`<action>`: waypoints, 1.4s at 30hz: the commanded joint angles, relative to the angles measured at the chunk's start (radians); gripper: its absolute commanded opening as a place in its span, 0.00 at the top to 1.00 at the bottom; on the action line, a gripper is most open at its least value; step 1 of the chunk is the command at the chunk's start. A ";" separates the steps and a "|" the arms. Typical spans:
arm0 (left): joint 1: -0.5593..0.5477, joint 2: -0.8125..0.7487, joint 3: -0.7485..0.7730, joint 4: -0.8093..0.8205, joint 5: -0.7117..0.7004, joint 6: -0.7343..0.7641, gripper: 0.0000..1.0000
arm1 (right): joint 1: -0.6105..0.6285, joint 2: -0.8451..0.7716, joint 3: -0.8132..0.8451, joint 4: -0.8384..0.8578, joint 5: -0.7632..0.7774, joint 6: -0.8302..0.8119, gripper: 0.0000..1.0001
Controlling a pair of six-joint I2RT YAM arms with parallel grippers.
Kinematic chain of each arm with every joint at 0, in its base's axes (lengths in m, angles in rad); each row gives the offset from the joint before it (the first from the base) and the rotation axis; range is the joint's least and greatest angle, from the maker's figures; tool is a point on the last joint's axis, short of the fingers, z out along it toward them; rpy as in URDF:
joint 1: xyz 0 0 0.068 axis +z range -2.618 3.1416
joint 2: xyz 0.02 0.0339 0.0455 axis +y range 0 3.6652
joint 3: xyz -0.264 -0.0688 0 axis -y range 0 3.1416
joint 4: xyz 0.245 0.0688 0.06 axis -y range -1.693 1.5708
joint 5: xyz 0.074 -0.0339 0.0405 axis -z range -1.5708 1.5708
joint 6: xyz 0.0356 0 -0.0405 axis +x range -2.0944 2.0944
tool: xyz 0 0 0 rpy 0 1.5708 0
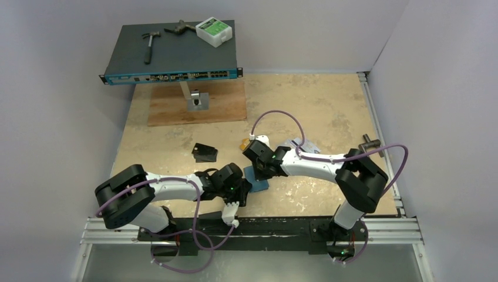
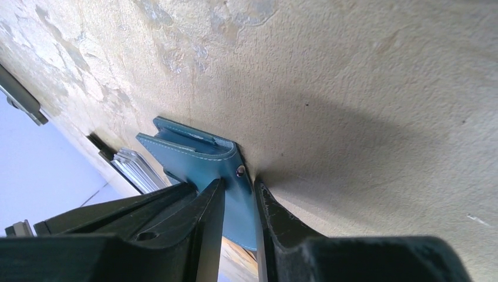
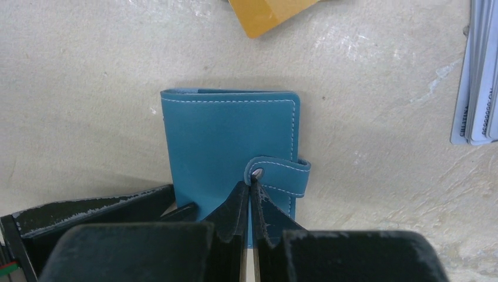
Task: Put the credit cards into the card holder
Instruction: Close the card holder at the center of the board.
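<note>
While the left claw (image 2: pixel 239 187) pinches the folded card holder (image 3: pixel 229 135) mid-frame in the top view, the right claw (image 3: pixel 251 191), nearly closed, pinches its strap at the snap stud (image 3: pixel 256 173). Risk: smooth tips slip off the strap (image 3: pixel 285 170) and the holder skids on the desk (image 3: pixel 88 88). Credit cards (image 3: pixel 478 76) lie upper right.

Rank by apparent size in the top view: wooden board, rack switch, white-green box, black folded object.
1. rack switch, raised nearer the camera
2. wooden board, partly hidden by it
3. white-green box
4. black folded object, slightly smaller; the box sits higher, so unsure
</note>
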 commanded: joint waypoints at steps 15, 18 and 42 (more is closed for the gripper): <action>-0.002 0.002 0.000 -0.141 -0.005 -0.005 0.78 | -0.038 0.045 0.047 -0.005 -0.099 -0.067 0.94; -0.002 0.001 0.000 -0.142 -0.005 -0.005 0.78 | -0.043 0.034 0.044 -0.013 -0.105 -0.074 0.91; -0.002 -0.011 -0.003 -0.146 -0.012 0.022 0.79 | -0.105 0.280 0.164 -0.126 -0.271 -0.183 1.00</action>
